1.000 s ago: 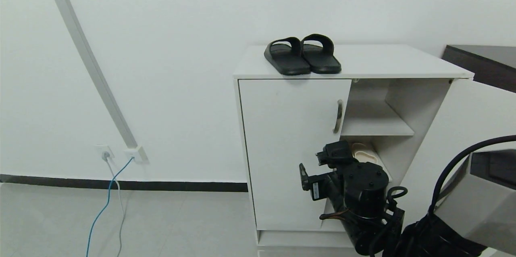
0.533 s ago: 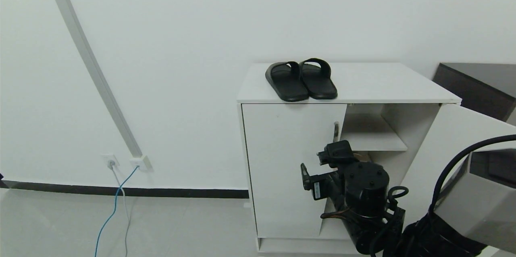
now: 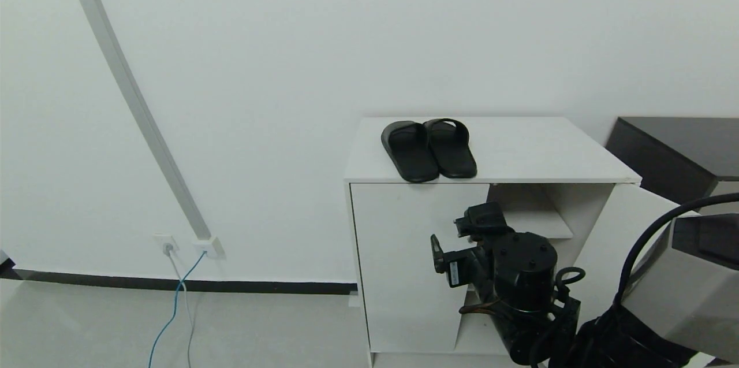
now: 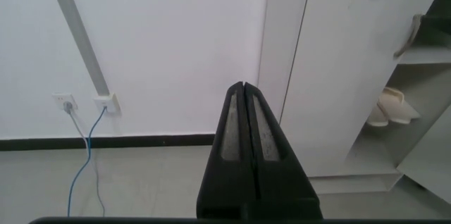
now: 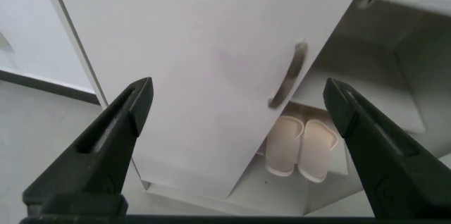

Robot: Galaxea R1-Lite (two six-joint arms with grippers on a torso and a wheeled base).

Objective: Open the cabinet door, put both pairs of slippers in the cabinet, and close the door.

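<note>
Black rubber slide slippers (image 3: 429, 149) sit paired atop the white wooden cabinet (image 3: 537, 151), so the right gripper (image 5: 238, 90), spread wide and empty, should rise and pinch both straps together; left gripper (image 4: 244, 90) hangs closed, holding nothing.

Slanted cable duct (image 3: 127, 90) running down to wall sockets (image 3: 167, 243) — blue cable (image 3: 183, 283) hanging; dark furniture (image 3: 675, 148) at right.

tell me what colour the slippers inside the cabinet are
Cream slippers, clearest in the right wrist view.
</note>
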